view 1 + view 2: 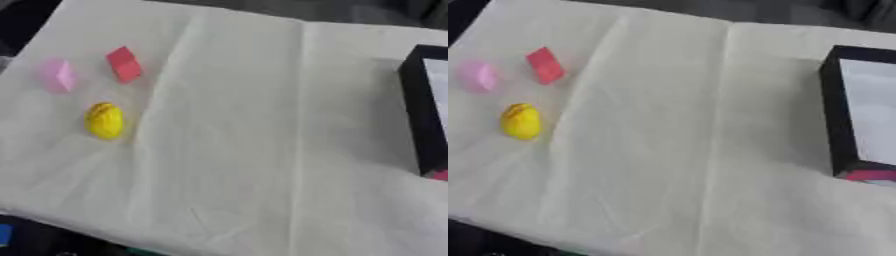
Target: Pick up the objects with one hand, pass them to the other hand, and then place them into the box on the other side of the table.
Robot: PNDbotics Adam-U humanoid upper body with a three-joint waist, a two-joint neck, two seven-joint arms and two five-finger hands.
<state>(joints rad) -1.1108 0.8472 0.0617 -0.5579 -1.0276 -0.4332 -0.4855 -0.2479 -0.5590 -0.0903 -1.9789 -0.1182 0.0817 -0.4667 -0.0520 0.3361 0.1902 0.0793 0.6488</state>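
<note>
Three small objects lie on the left part of a white cloth: a red block (124, 64), a pale pink object (59, 75) to its left, and a yellow rounded object (104, 120) nearer the front. At the right edge stands a black-walled box (833, 115) with a light inside; a red patch shows at its near corner (871, 175). Neither hand shows in either view.
The white cloth (262, 140) covers the table and has long creases running front to back. Its near edge runs across the lower left, with dark floor and a small blue patch (5, 234) beyond it.
</note>
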